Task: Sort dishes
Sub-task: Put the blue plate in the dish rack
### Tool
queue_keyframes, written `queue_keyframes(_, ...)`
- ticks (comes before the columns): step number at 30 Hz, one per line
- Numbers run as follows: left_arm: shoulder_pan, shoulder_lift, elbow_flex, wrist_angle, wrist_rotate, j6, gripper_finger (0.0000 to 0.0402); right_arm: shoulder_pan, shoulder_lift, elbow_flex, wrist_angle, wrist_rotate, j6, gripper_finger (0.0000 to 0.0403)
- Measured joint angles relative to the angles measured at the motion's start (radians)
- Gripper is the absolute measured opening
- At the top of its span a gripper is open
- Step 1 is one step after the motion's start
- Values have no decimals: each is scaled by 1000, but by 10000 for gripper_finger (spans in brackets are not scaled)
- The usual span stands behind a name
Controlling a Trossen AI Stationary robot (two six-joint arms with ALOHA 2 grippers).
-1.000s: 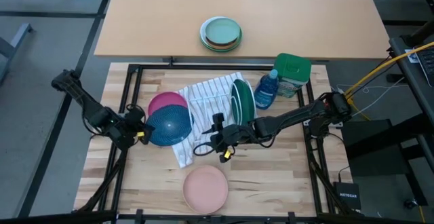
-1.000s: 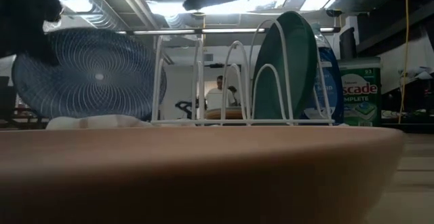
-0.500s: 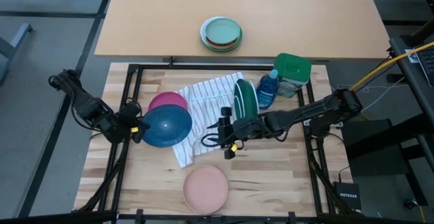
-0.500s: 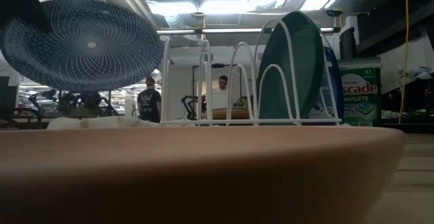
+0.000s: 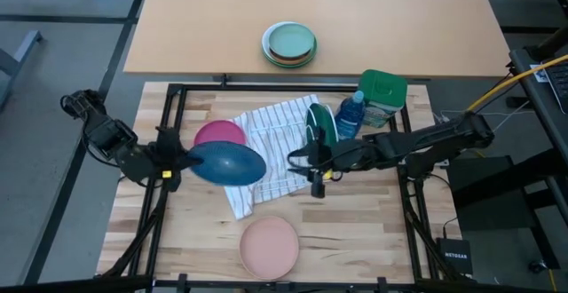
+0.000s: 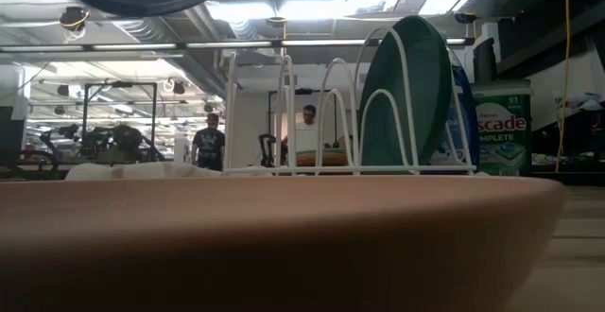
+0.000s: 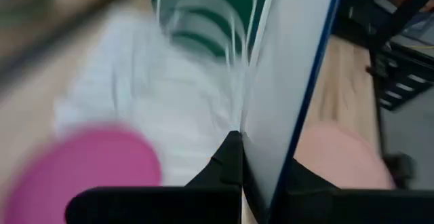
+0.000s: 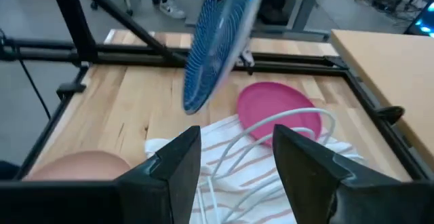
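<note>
Item, blue plate (image 5: 228, 162): my left gripper (image 5: 174, 160) pinches its rim; since a second ago I have lifted it off the table and tipped it on edge toward the wire rack (image 6: 312, 113). Racking looks next.
Item, right gripper (image 5: 311, 162): drawn back beside the rack, fingers spread, empty.
Item, green plate (image 5: 316, 129): already racked.
Item, magenta plate (image 5: 218, 133), salmon plate (image 5: 270, 245): flat on the wooden table (image 5: 373, 231).
Item, striped towel (image 5: 271, 124) under rack.
Room: people (image 6: 209, 142) standing far behind.
</note>
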Motion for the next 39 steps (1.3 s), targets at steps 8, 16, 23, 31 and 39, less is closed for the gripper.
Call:
queue_keyframes(8, 95, 60, 2, 415, -165, 786, 0, 0, -101, 0, -6, 83, 6, 186)
queue_keyframes(16, 266, 205, 2, 815, -136, 1613, 0, 0, -177, 0, -9, 224, 82, 186)
queue_keyframes(23, 407, 340, 2, 925, -26, 1977, 0, 0, -247, 0, -11, 246, 115, 186)
queue_keyframes(31, 510, 445, 2, 937, -27, 2242, 0, 0, -268, 0, -12, 246, 115, 186)
queue_keyframes(39, 575, 519, 2, 932, 125, 2350, 0, 0, -266, 0, -19, 246, 115, 186)
